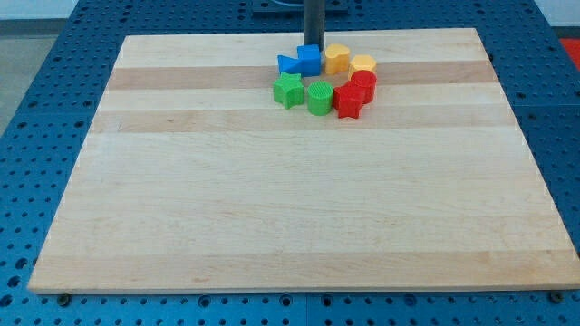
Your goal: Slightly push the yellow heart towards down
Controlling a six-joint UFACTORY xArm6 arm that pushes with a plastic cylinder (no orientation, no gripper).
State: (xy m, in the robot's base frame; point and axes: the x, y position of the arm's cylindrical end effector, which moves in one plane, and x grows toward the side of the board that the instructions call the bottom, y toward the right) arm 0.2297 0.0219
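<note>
The near and middle parts of the wooden tabletop (299, 199) are seen bare, and all the blocks are gathered in a tight cluster near the view's top edge. Nearest in that cluster are set a green star (288, 91), a green cylinder (319, 98) and a red star (349, 101), with a red cylinder (363, 82) just behind the last. Farther back a blue triangle (289, 63) and a blue cube (310, 60) are placed, then the yellow heart (337, 58) just to the cube's right, and a yellow hexagon (363, 63) beyond it. My tip (312, 45) is found at the blue cube's far edge, up and left of the yellow heart. No jaws are carried by the rod.
</note>
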